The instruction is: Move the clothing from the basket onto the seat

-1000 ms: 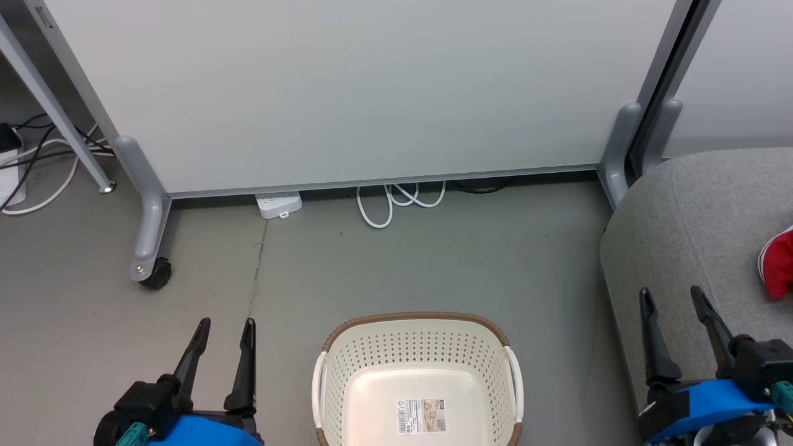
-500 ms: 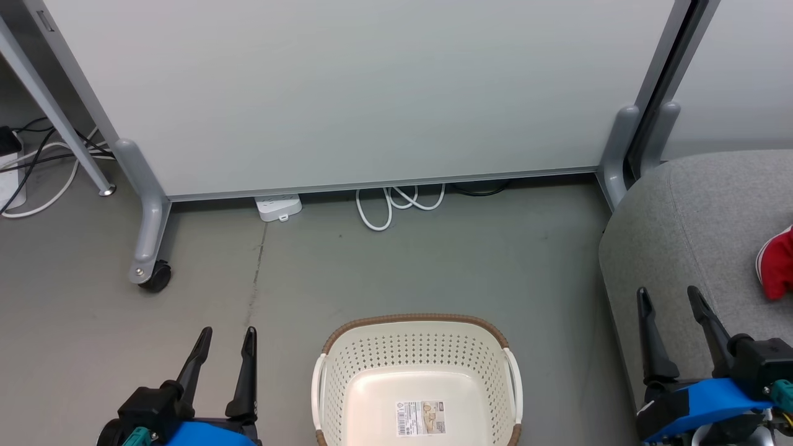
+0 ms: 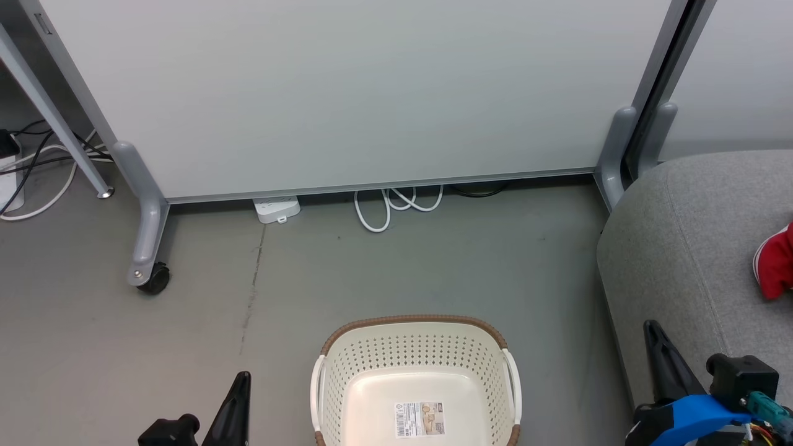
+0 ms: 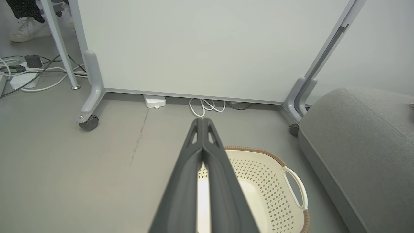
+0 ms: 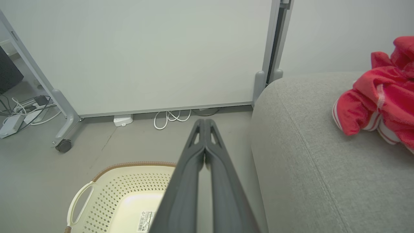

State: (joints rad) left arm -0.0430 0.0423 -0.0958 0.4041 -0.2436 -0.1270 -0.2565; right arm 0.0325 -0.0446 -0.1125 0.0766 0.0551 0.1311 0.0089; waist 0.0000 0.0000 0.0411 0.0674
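Well in from the left edge of the seat, the clothing lies heaped, while the basket on the floor shows a bare bottom and the left tool and right tool are both pinched together holding nothing, so the transfer looks done and next needs only a check.

**Surroundings: panel, cabling and floor**

A large pale partition panel is seen across the upper part of the head view, carried on grey legs; a black caster is fitted under the left leg. A white power strip and a looped white cable are laid at the panel's lower edge. The grey floor is marked by a thin crack. Tangled cables are gathered at the upper left. What appears to be a white shoe is glimpsed at the upper left of the left wrist view.
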